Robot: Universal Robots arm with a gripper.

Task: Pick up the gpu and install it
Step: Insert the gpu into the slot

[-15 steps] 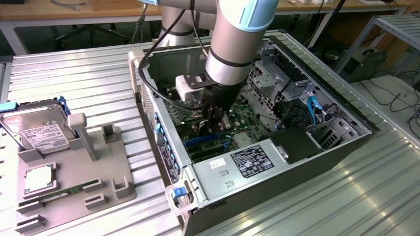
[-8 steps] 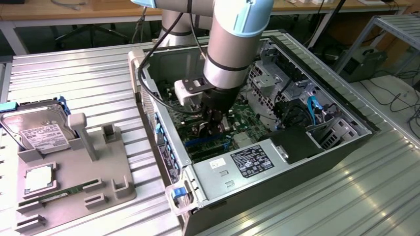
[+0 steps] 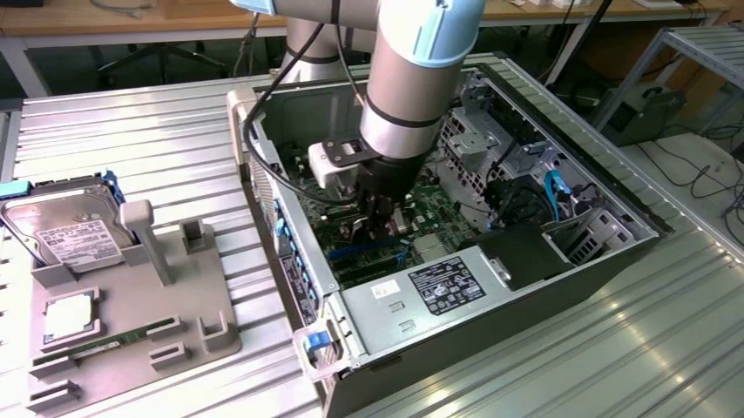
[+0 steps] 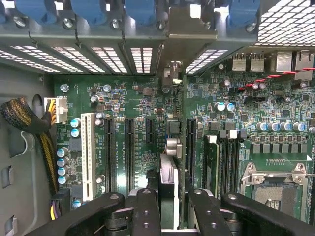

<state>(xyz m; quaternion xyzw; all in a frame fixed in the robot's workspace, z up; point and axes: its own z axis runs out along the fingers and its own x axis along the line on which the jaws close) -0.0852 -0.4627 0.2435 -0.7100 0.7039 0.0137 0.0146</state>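
End effector [image 4: 167, 209] was clenched on the gpu [image 4: 169, 147], holding it edge-on and upright over the motherboard [image 4: 133, 98] inside the open computer case [image 3: 511, 331], its silver bracket against the case's rear slot openings.

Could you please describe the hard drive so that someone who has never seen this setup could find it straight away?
Start at the open computer case in the middle of the metal table, then look toward the exterior view's left to the grey parts holder. The hard drive leans at its far corner: a silver box with a white label, much bulkier than the narrow green RAM stick lying nearer the camera.
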